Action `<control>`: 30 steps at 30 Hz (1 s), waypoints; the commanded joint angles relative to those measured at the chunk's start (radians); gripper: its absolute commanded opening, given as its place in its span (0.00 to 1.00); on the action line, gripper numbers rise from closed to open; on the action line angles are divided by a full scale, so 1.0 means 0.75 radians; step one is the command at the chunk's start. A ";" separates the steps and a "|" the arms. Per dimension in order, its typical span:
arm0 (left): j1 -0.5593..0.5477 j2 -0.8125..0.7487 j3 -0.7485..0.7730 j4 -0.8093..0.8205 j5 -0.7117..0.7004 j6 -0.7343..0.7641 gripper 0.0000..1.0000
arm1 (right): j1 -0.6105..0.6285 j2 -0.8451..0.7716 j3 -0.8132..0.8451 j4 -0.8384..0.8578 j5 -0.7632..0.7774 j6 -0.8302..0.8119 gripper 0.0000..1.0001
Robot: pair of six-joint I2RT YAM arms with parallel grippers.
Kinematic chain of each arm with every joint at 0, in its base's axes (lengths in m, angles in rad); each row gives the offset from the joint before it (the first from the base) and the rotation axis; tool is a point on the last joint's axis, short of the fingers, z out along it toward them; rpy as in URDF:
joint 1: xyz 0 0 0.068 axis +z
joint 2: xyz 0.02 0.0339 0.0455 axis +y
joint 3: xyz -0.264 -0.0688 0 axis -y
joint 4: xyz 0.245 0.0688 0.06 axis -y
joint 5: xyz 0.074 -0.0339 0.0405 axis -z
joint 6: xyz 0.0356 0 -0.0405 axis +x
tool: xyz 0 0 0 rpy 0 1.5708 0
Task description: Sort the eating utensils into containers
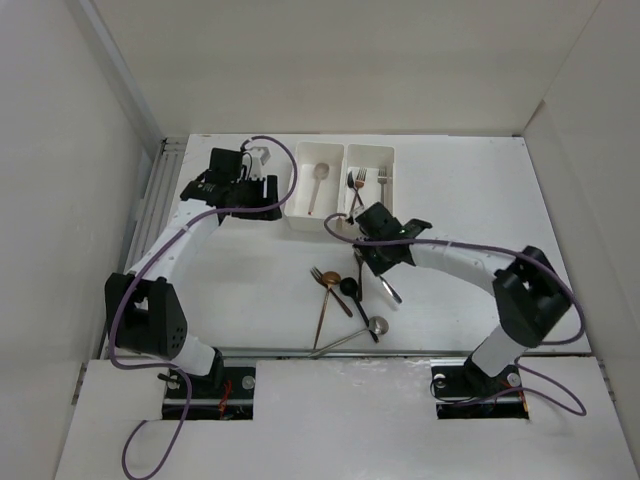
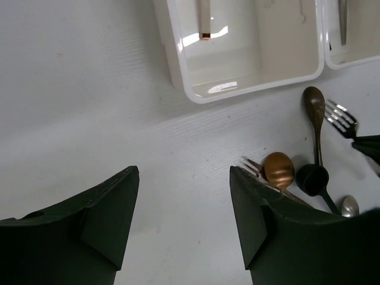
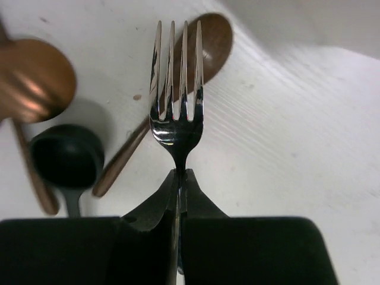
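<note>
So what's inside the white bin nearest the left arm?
One spoon, bowl at the far end, lying lengthwise in the bin. The top view shows the rest of its floor bare; nothing inside is covered.

A white bench (image 1: 480, 190) with a faintly ribbed surface stands between pale walls (image 1: 60, 120). A slatted strip (image 1: 152, 205) runs along its left edge, and a white board (image 1: 340, 420) lies across its near edge.

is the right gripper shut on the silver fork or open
Shut: the right gripper pinches the silver fork at its neck, just below the tines, in the right wrist view.
</note>
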 commanded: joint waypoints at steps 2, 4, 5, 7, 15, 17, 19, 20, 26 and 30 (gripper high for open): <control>-0.078 -0.058 0.032 -0.060 0.028 0.081 0.59 | 0.018 -0.285 0.112 -0.086 0.134 0.045 0.00; -0.169 -0.070 -0.011 -0.087 0.028 0.118 0.59 | 0.018 -0.353 0.208 -0.086 0.186 0.057 0.00; -0.198 -0.071 -0.034 -0.087 0.028 0.119 0.59 | 0.018 -0.353 0.243 -0.086 0.233 0.057 0.00; -0.280 -0.071 -0.105 -0.087 0.040 0.119 0.59 | -0.031 -0.319 0.354 0.002 0.268 0.057 0.00; -0.571 -0.009 -0.236 -0.087 0.066 0.135 0.64 | -0.260 0.160 0.754 0.362 0.356 0.228 0.00; -0.632 0.054 -0.265 -0.075 0.091 0.135 0.66 | -0.279 0.335 0.895 0.362 0.382 0.280 0.00; -0.661 0.105 -0.265 -0.075 0.105 0.135 0.69 | -0.293 0.436 0.982 0.315 0.382 0.292 0.00; -0.661 0.128 -0.265 -0.075 0.105 0.135 0.69 | -0.307 0.479 1.041 0.281 0.382 0.312 0.00; -0.688 0.261 -0.253 -0.075 0.105 0.123 0.67 | -0.351 0.582 1.023 0.204 0.286 0.394 0.13; -0.718 0.328 -0.279 -0.075 0.105 0.123 0.66 | -0.351 0.496 0.876 0.291 0.215 0.380 0.51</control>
